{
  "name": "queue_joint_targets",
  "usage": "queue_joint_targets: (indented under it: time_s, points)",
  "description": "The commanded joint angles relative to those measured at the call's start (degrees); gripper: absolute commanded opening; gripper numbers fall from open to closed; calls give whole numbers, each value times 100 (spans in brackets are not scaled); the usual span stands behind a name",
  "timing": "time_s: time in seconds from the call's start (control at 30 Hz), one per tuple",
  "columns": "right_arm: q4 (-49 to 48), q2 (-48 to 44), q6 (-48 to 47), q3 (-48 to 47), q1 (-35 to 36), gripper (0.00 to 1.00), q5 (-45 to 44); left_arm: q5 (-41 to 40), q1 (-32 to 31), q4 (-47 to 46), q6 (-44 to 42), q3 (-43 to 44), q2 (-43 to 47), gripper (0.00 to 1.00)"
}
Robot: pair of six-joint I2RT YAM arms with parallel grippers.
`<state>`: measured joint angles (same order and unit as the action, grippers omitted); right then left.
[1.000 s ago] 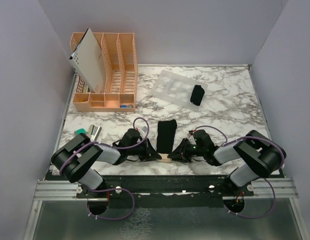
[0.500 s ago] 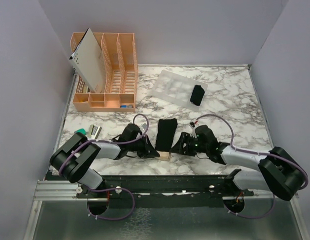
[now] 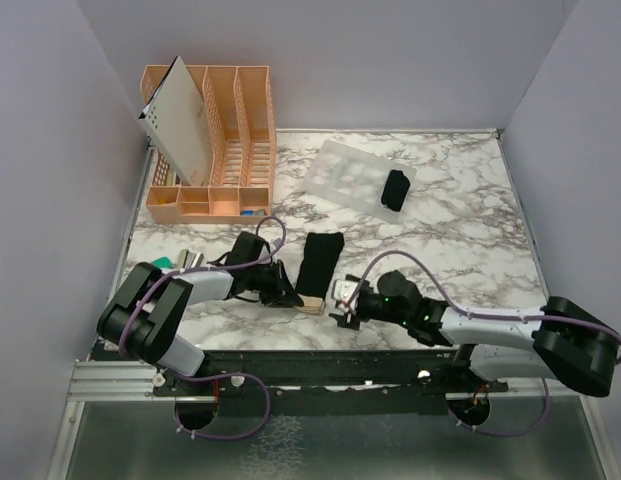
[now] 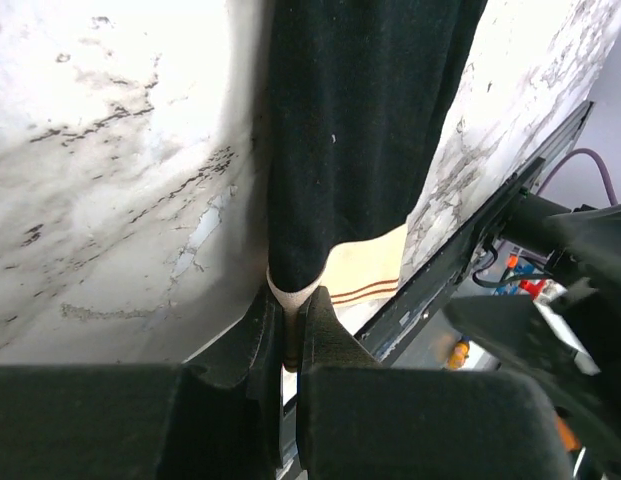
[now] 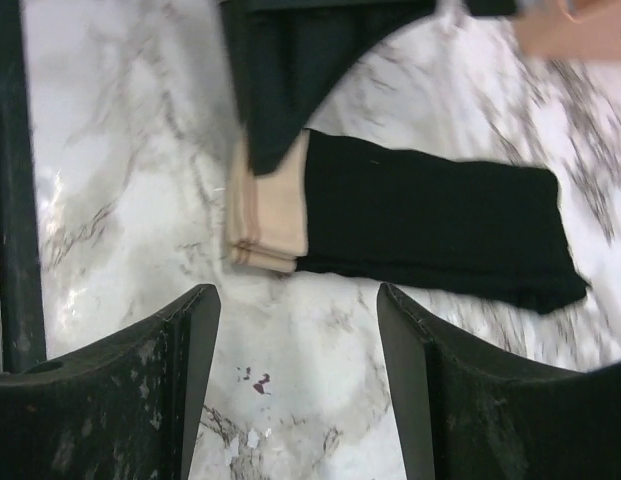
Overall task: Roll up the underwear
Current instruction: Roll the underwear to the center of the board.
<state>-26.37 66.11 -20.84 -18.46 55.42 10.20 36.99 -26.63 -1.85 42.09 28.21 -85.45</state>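
Clamped the underwear's [image 3: 320, 262] tan band [image 4: 365, 270] by the desk's [image 3: 470, 230] near edge in the left end effector [image 3: 288, 297], right end effector [image 3: 342, 303] open alongside; seemingly began the roll, next needing the band turned over.

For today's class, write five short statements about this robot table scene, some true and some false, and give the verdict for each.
1. The left gripper has its fingers shut on the tan band end of the long folded black fabric underwear. True.
2. The other arm is clamped on the same cloth. False: the right gripper has its fingers open and grips nothing.
3. A small rolled black bundle lies on the translucent plastic tray. True.
4. The desk organiser stands at the back right. False: the peach plastic organiser stands at the back left.
5. The long cloth is already rolled up. False: it lies flat.
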Motion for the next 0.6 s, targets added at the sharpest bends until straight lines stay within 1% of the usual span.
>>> queue_joint_targets:
  time_s: [0.0, 0.07, 0.17, 0.23, 0.33, 0.43, 0.57]
  points:
    - [-590, 638, -2582, 86, 435, 67, -186, -117, 65, 716, -513, -74, -326, 0]
    - [-1047, 881, -2797, 139, 612, 67, -140, -92, 75, 662, -509, -67, -395, 0]
    - [-1219, 1410, -3365, 74, 952, 63, -426, -24, 109, 687, -586, 43, -557, 0]
    - [-1572, 1639, -3587, 133, 1094, 63, -566, 31, 129, 709, -648, 115, -659, 0]
    - [-1640, 2044, -3924, 2, 1265, 63, -803, 186, 157, 639, -658, 149, -743, 0]
    - [-2392, 2450, -4134, 196, 1335, 63, -1177, 163, 183, 716, -692, 184, -748, 0]
    - [-2737, 2685, -4209, 312, 1381, 60, -1409, 241, 209, 576, -636, 128, -859, 0]
